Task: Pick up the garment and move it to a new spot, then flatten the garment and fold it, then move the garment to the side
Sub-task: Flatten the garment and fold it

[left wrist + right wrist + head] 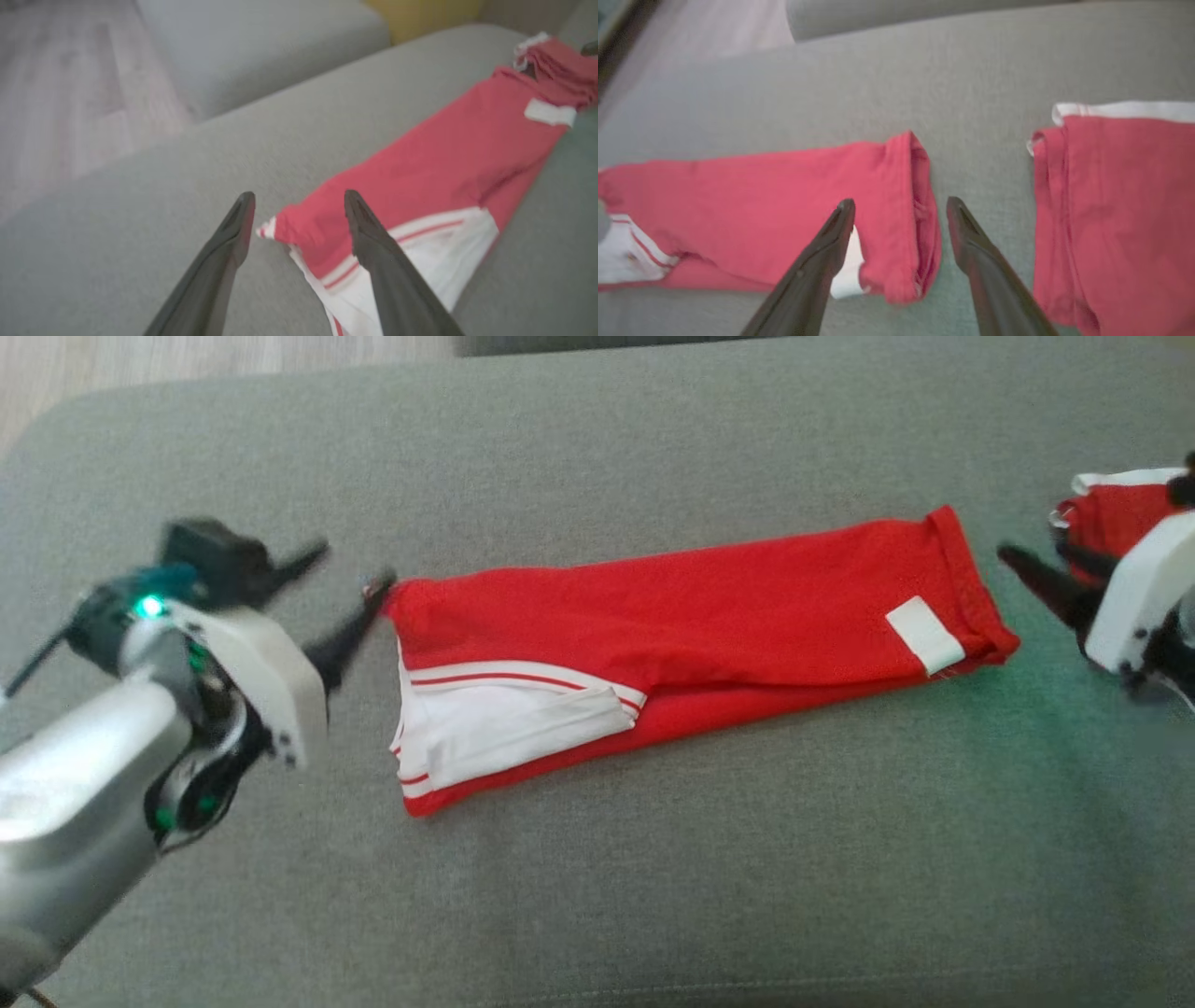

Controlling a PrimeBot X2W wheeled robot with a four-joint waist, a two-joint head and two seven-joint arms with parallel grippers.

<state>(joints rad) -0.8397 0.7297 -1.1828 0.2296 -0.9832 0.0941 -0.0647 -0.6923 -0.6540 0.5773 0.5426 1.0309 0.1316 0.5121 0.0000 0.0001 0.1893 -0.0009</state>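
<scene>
Your left gripper [355, 565] hangs over the left end of the grey cushion [597, 896], its fingers spread wide. In the left wrist view the garment's near corner lies in the gap between them, and nothing is pinched. One fingertip sits right at that corner in the head view, though you cannot tell whether it touches the cloth.

The garment [709, 607] lies flat across the middle of the cushion. It is a long red strip, already doubled lengthwise, running from left to right. Its white striped panel [504, 728] is at the left end and a small white label [924, 635] is near the right end. It probably lies this way so that each arm has one short end to work from. That suits a further fold, end over end.

Your right gripper [1036, 555] sits just off the right hem, and its fingers are also parted. In the right wrist view one finger is over the cloth beside the label and the other is over bare cushion, so the hem falls between them unheld.

Further right, a second red garment [1111, 513] lies folded, with a strip of bare cushion between it and the first. It seems to mark the side where finished pieces go. Keep your right fingers off it when you close on the hem.
</scene>
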